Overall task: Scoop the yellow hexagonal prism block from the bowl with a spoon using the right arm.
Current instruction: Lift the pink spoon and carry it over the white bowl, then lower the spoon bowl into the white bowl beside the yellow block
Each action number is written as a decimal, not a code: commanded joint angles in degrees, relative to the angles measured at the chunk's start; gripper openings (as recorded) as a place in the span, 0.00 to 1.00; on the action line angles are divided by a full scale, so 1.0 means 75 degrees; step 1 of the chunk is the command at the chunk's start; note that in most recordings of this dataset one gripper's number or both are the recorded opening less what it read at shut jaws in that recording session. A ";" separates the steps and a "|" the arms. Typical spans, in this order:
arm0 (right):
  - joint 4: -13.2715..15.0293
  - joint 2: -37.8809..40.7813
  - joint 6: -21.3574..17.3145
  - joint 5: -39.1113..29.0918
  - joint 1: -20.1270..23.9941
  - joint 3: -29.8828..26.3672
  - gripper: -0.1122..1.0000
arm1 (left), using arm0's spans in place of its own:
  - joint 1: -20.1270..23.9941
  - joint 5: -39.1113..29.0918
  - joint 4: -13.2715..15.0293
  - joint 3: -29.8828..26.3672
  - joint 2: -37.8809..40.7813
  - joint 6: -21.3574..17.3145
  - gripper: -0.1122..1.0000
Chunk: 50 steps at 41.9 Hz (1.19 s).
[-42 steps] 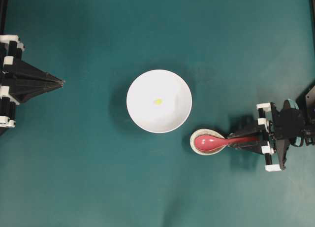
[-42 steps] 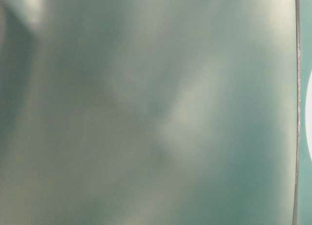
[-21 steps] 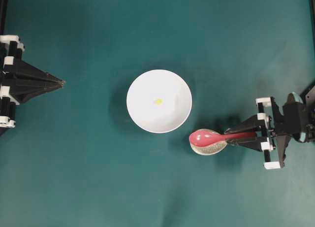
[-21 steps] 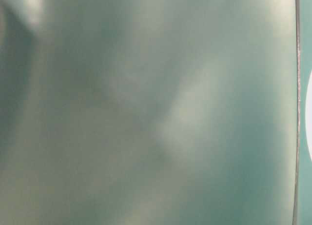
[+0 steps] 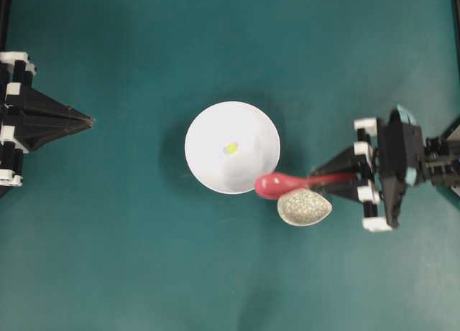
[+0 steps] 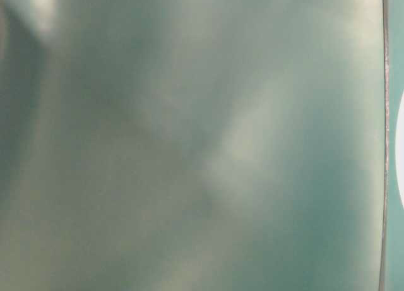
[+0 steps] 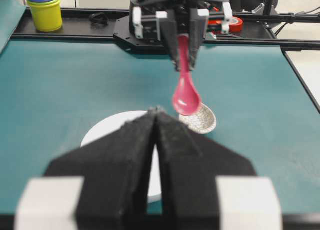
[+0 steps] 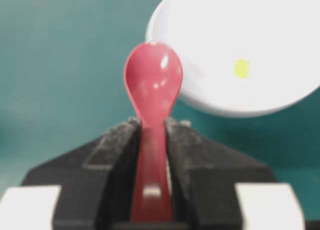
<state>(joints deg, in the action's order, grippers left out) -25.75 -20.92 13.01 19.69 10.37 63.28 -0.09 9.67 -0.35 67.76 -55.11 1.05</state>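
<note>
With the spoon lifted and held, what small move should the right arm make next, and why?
Probably carry the spoon further over the bowl toward the yellow block, then dip the scoop. The right gripper clamps the handle, the scoop only overlaps the bowl's near rim beside the spoon rest, and the block lies near the bowl's centre, beyond the tip.

Teal tabletop (image 5: 129, 259), black frame rail (image 7: 75, 30) behind

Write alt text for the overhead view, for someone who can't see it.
The right gripper holds a pinkish-red spoon by its handle, its scoop at the lower right rim of a white bowl with a tiny yellow block inside. A speckled spoon rest lies below the spoon; the left gripper is shut at far left.
</note>
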 commanded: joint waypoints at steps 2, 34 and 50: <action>0.0023 -0.0352 0.0047 -0.1102 -0.0609 -0.0527 0.30 | -0.0012 0.0047 -0.0012 -0.0094 0.0070 0.0023 0.10; 0.0680 0.0316 0.0012 -0.6035 -0.2637 -0.3164 0.30 | 0.0000 0.0023 -0.0012 -0.0094 0.0082 0.0023 0.10; 0.1324 0.1570 -0.0012 -0.7336 -0.2648 -0.4418 0.30 | 0.0000 0.0023 0.0000 -0.0094 0.0070 0.0023 0.10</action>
<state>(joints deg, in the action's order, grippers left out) -16.26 -9.40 12.92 -34.10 -9.40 32.96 -0.09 9.58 -0.35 67.76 -55.11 1.14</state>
